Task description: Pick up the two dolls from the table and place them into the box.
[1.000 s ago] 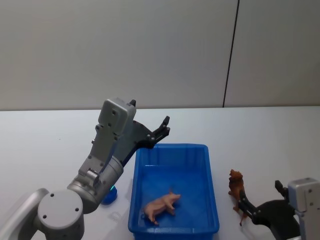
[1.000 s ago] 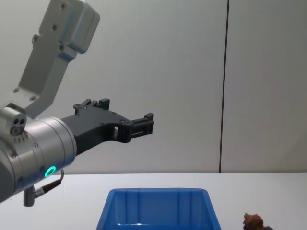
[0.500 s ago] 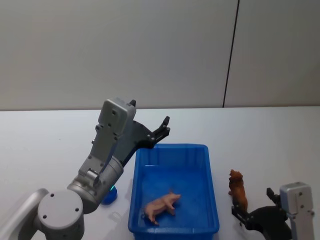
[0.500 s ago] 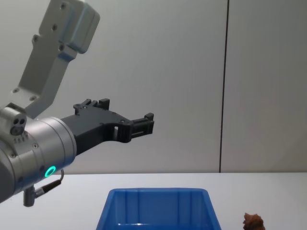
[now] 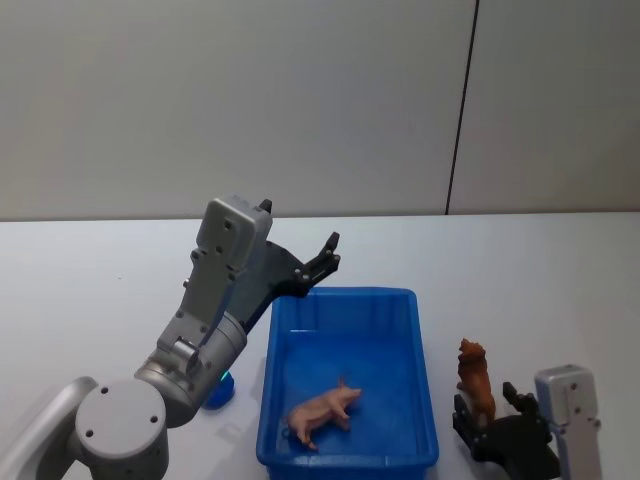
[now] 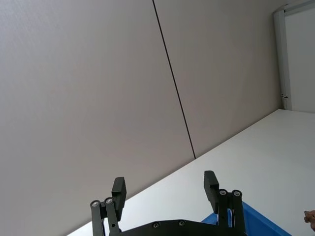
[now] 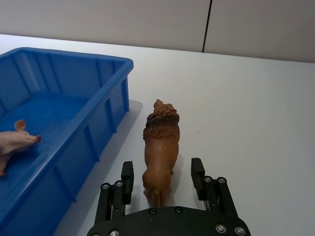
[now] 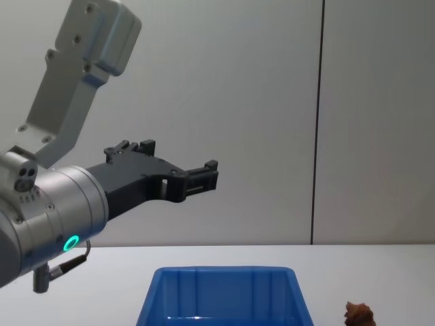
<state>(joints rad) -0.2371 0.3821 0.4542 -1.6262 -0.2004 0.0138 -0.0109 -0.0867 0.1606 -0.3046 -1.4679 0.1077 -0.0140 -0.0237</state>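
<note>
A pale pink doll [image 5: 322, 410] [image 7: 15, 142] lies inside the blue box [image 5: 340, 294] [image 7: 74, 53] [image 8: 224, 272], near its front. The reddish-brown doll [image 5: 476, 385] [image 7: 161, 142] [image 8: 358, 312] stands on the white table [image 5: 560, 280] just right of the box. My right gripper [image 5: 490, 410] [image 7: 162, 174] is open, with one finger on each side of that doll's hind end and a small gap at either side. My left gripper [image 5: 318, 262] [image 6: 165, 184] [image 8: 202, 178] hangs open and empty in the air above the box's far left corner.
The small blue round shape to the left of the box is part of my left arm. Pale grey wall panels with a dark vertical seam [image 5: 460, 110] stand behind the table. Bare tabletop stretches to the right of the brown doll.
My right arm has shifted left and down, bringing its open fingers to either side of the brown doll. The left arm, the pink doll and the box have not moved.
</note>
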